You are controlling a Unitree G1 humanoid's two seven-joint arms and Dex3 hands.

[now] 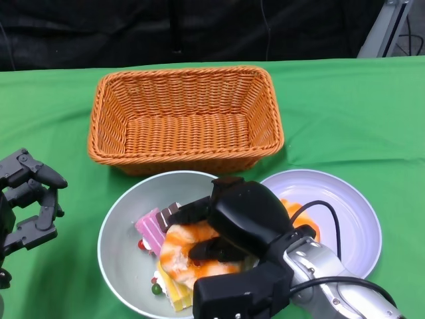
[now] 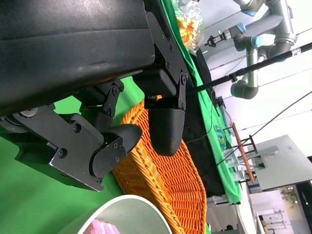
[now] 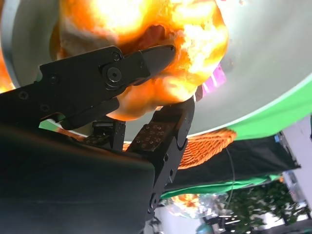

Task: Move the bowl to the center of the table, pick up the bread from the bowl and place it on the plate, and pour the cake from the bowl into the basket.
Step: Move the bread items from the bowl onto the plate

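Centrally, 1 grey bowl [image 1: 123, 249] sits on the green table [image 1: 372, 119], just in front of 1 orange wicker basket [image 1: 186, 116] and touching or nearly touching 1 white plate [image 1: 352, 212] to its right. Inside the bowl: 1 glazed orange bread [image 1: 182, 249], with layered pink, yellow and brown cake [image 1: 154, 226] pieces beside and under it; exact cake count unclear, since the bread and the right hand cover part of them. Small red and green bits lie near the cake, too small to identify.

Right hand [image 1: 229, 229] reaches into the bowl from the lower right. Its fingers [image 3: 141, 61] lie over the bread on one side and another finger [image 3: 165, 131] presses from the opposite side, so the hand grips the bread, which rests low in the bowl. Whether the bread is lifted clear of the cake cannot be told.

An orange item shows on the plate just past the right hand, mostly hidden by it; identity unclear.

Left hand [image 1: 26, 206] hovers over bare cloth at the table's left, well apart from the bowl, fingers loosely curled with a gap between them, holding nothing. Its wrist view shows the fingers [image 2: 165, 129] apart, with the basket and bowl rim beyond.

Bowl's near edge is cut off by the head view's lower border.
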